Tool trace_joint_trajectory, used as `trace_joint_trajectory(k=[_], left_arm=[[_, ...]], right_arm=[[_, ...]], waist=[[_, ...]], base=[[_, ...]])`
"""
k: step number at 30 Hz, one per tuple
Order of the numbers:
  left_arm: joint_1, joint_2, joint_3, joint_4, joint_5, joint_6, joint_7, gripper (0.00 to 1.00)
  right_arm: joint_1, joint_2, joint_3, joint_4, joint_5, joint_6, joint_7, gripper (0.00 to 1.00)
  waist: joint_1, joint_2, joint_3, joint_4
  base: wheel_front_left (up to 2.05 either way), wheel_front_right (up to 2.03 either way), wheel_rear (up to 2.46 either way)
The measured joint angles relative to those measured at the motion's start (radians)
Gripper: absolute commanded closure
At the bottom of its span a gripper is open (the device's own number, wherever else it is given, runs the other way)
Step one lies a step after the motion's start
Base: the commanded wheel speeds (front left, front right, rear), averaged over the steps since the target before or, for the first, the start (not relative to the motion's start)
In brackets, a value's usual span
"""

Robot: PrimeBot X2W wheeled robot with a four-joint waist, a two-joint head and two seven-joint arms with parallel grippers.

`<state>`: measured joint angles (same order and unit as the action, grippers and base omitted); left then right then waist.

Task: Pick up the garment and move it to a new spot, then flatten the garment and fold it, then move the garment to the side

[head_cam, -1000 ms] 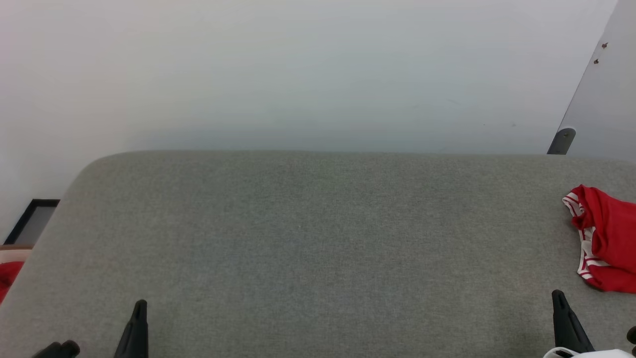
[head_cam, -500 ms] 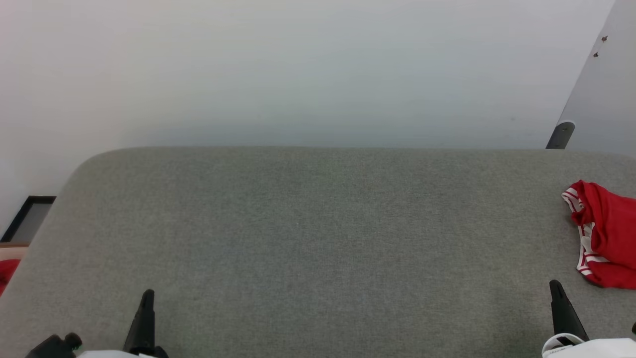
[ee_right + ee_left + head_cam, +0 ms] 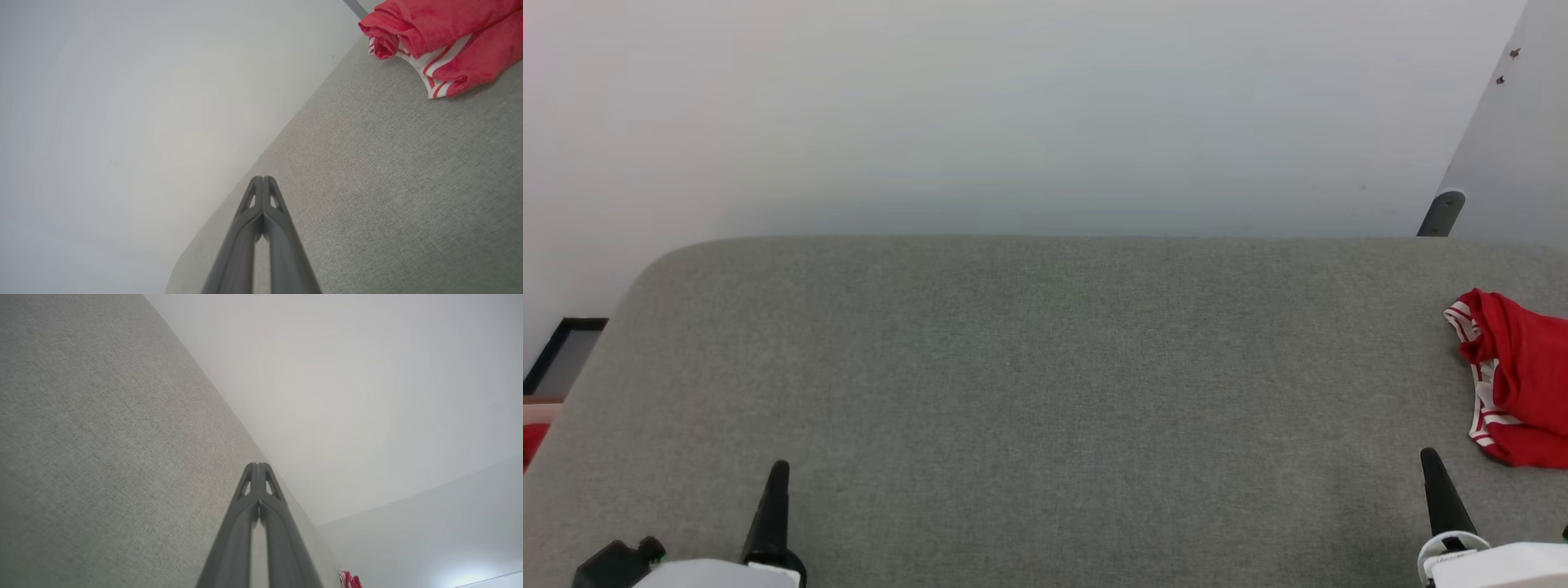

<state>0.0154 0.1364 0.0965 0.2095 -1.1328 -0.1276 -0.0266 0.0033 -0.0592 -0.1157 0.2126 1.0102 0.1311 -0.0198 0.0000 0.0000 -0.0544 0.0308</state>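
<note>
Grey woven surface [image 3: 1045, 367], bunched garment [image 3: 1523, 384] (soft)

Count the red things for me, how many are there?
2. The garment lies crumpled at the right edge of the grey fabric surface, partly out of frame. A small red patch peeks beyond its left end; most may be hidden.
</note>
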Motion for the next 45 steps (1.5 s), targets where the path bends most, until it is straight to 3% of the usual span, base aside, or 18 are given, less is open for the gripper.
trace_joint_trajectory(k=[45], left_arm=[[-0.09, -0.064, 0.012, 0.027, -0.351, 0.0, 0.105, 1.0]], right_arm=[[-0.077, 0.005, 0.0, 0.024, 0.437, -0.001, 0.1, 1.0]], waist=[[0.0, 0.0, 0.039, -0.021]], base=[[0.0, 0.0, 0.0]])
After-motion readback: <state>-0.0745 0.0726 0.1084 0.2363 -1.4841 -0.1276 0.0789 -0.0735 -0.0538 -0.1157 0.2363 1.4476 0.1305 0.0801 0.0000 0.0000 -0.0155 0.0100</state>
